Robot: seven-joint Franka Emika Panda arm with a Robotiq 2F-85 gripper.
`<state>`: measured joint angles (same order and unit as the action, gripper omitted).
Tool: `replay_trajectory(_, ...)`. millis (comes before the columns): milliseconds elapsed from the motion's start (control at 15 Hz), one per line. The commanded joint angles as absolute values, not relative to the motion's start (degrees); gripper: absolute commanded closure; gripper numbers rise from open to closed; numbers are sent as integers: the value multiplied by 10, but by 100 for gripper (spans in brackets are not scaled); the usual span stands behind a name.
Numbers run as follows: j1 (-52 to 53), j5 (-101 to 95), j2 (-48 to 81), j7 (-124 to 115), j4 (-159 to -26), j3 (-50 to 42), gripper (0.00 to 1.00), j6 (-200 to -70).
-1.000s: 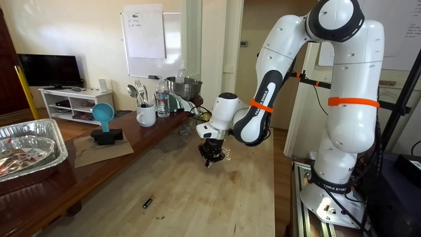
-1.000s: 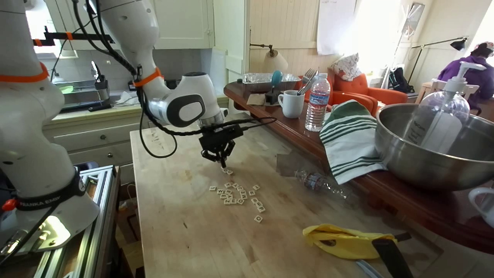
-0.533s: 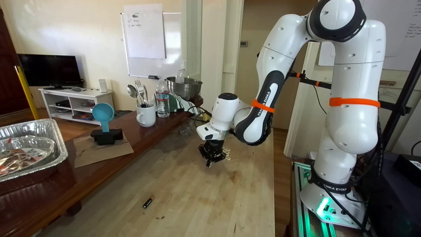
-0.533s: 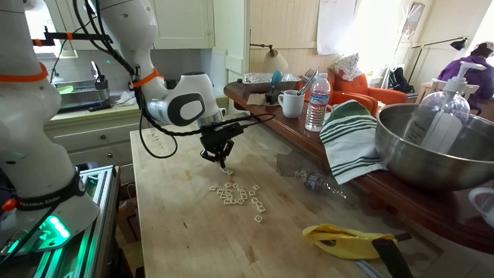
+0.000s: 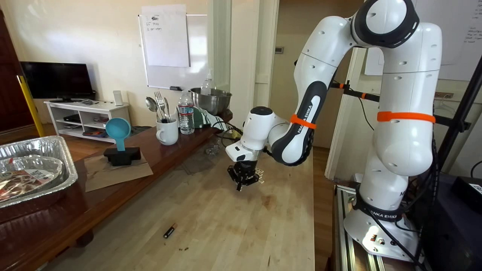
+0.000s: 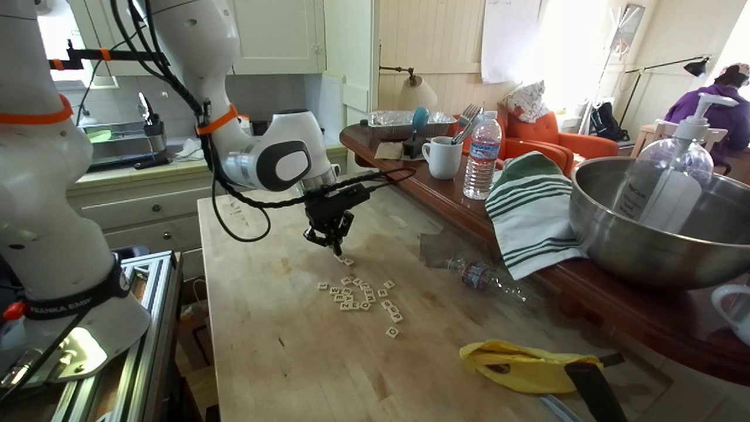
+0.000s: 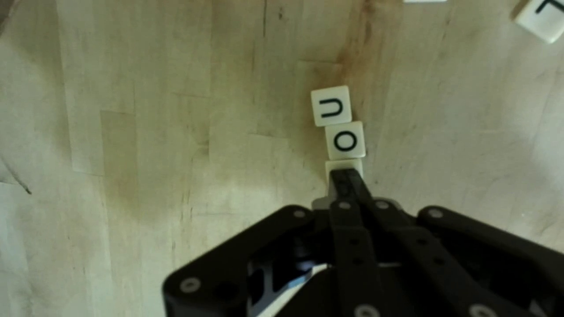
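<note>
My gripper (image 7: 346, 172) is shut, its black fingertips together with nothing visible between them. In the wrist view the tips cover most of a cream letter tile (image 7: 343, 164); its letter is hidden. I cannot tell whether they touch it. An O tile (image 7: 345, 140) and a slightly turned U tile (image 7: 331, 105) continue the row ahead of the tips. In the exterior views the gripper (image 5: 240, 187) (image 6: 338, 251) points down low over the wooden table (image 6: 281, 363), with a tile (image 6: 348, 261) beside its tips.
Several letter tiles (image 6: 354, 306) lie scattered on the table. A battery (image 5: 170, 230), a lying plastic bottle (image 6: 486, 278) and a yellow bag (image 6: 527, 368) also lie there. A raised dark red counter (image 5: 150, 154) along one side holds a mug (image 6: 443, 158), bottle (image 6: 483, 155) and metal bowl (image 6: 656, 246).
The arm has shifted very slightly while the gripper stays shut at nearly the same spot. The base light turned from white to green and is white again. The tiles have not visibly moved.
</note>
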<state>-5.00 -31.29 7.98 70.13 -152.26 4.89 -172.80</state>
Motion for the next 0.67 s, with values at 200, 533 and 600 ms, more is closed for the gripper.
replay_trajectory(200, -38, -288, 83, 719, -1540, 35, 100, -1709)
replay_trajectory(533, -57, -282, 75, 722, -1542, 50, 100, -1705)
replay_trajectory(600, -58, -282, 74, 721, -1542, 51, 100, -1705)
